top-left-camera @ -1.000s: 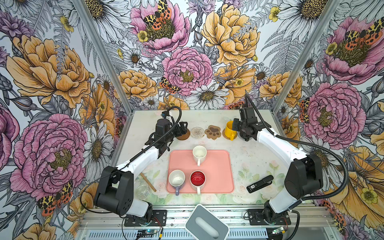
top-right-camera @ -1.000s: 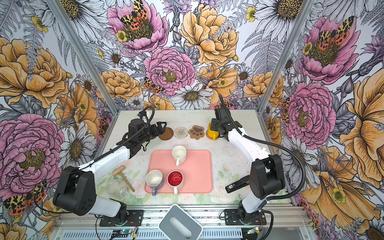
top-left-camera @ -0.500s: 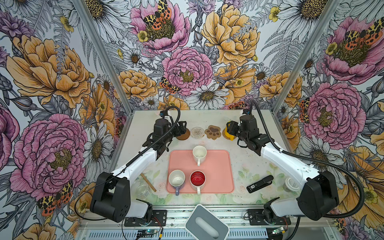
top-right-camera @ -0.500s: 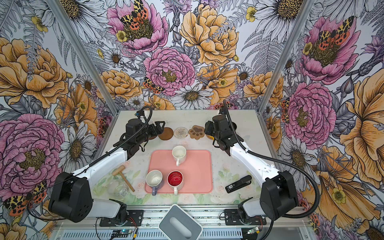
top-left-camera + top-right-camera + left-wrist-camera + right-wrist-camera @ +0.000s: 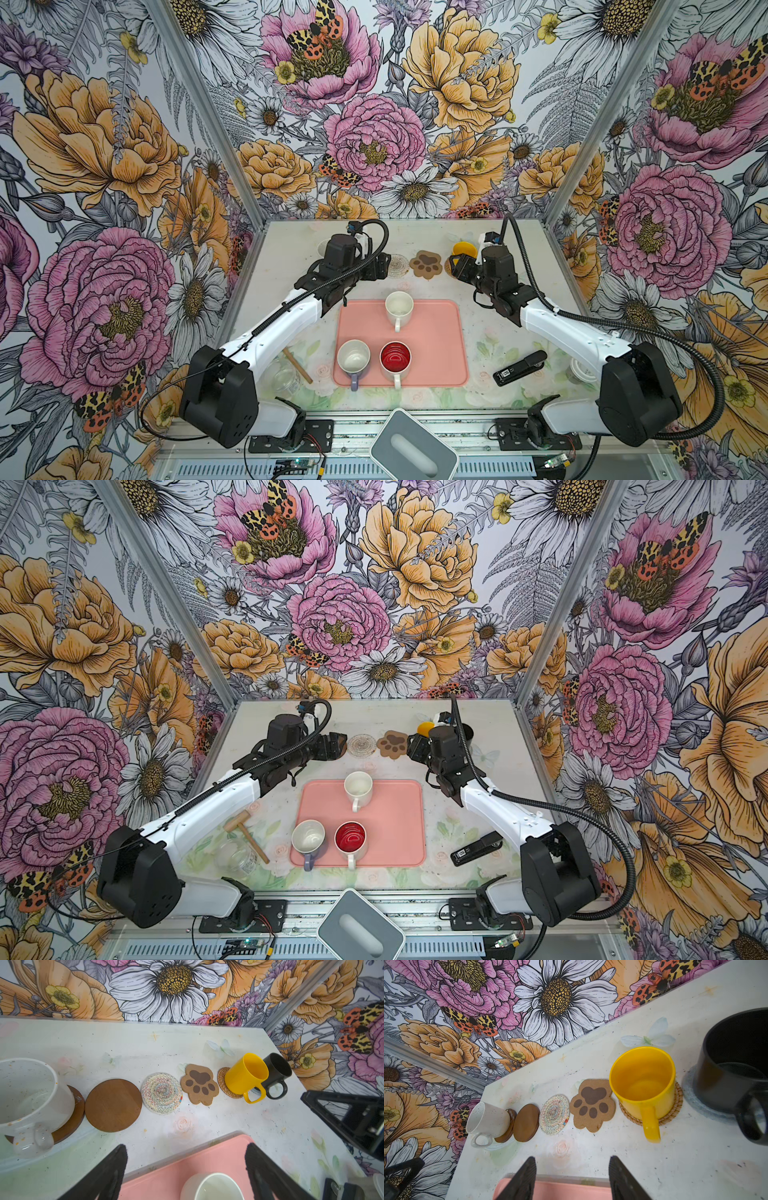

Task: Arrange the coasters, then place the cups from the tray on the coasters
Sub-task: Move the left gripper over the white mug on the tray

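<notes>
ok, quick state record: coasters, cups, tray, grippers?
row: six in line near the back wall
covered: speckled mug on end disc; yellow mug on rattan; black mug on grey-blue
bare: second disc, woven, paw
tray: white mug, lavender mug, red-inside mug, all upright
left gripper: open, empty
right gripper: open, empty
</notes>
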Controlling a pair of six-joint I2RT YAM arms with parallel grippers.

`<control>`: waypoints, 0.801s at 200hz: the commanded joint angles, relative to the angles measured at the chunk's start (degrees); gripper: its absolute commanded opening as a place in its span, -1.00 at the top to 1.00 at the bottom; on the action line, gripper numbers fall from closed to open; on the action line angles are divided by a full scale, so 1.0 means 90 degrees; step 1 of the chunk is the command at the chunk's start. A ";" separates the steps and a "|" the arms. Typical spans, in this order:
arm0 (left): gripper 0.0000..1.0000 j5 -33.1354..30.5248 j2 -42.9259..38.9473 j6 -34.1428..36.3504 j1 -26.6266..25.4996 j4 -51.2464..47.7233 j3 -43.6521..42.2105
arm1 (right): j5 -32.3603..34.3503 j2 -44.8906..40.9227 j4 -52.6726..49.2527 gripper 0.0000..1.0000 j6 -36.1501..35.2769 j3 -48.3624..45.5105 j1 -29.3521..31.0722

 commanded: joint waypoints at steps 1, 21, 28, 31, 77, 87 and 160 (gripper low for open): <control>-0.80 -0.0163 -0.0210 0.0321 -0.0259 -0.0980 0.0084 | -0.0179 -0.0079 0.0423 -0.17 0.0079 -0.0035 -0.0091; -0.80 -0.0232 -0.0353 0.0300 -0.0575 -0.1489 -0.0087 | -0.0254 -0.0045 0.0403 -0.17 0.0077 -0.0071 -0.0190; -0.80 -0.0302 -0.0414 0.0277 -0.0695 -0.1610 -0.0145 | -0.0252 -0.0039 0.0399 -0.17 0.0081 -0.0075 -0.0219; -0.80 -0.0329 -0.0443 0.0262 -0.0743 -0.1651 -0.0159 | -0.0252 -0.0038 0.0403 -0.17 0.0082 -0.0086 -0.0229; -0.79 -0.0683 -0.0768 0.0135 -0.1412 -0.2627 -0.0195 | -0.0265 0.0055 0.0442 -0.17 0.0104 -0.0124 -0.0326; -0.79 -0.0856 -0.0820 0.0054 -0.1525 -0.2853 -0.0209 | -0.0282 0.0077 0.0465 -0.17 0.0120 -0.0141 -0.0332; -0.77 -0.0866 -0.0793 -0.0708 -0.1995 -0.3009 -0.0555 | -0.0427 0.0162 0.0582 -0.17 0.0175 -0.0220 -0.0428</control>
